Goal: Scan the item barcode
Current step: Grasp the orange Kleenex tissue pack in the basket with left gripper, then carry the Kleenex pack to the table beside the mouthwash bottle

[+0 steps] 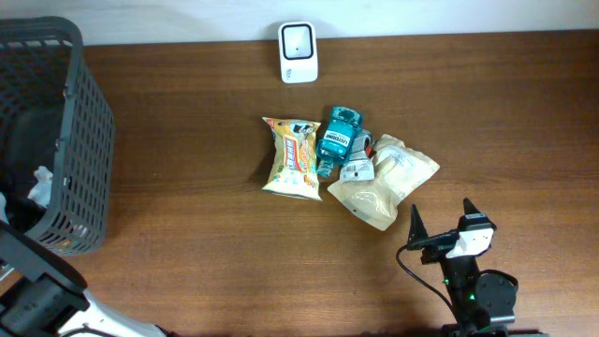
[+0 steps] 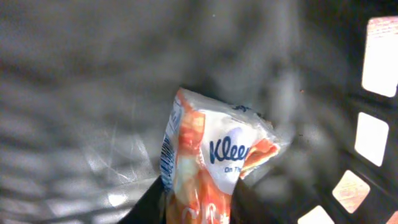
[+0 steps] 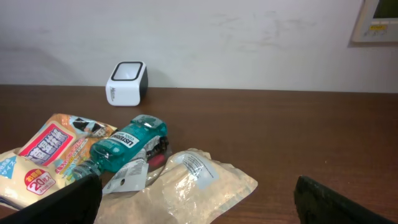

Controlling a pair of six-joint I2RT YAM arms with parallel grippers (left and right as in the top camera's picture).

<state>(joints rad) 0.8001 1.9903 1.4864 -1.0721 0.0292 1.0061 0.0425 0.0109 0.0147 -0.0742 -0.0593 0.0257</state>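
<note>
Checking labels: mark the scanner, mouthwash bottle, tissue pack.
scanner [image 1: 299, 52], overhead view, white top face.
mouthwash bottle [image 1: 336, 142], overhead view, label.
tissue pack [image 2: 217, 152], left wrist view, white logo panel.

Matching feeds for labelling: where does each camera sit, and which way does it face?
Overhead: above the table, looking straight down; shows the right gripper and part of the left arm.
Left wrist: inside the basket, facing a tissue pack between its fingers.
Right wrist: low over the table, facing the wall; both fingers at the bottom edge.
Shared: overhead and right wrist both show the scanner and bottle.
</note>
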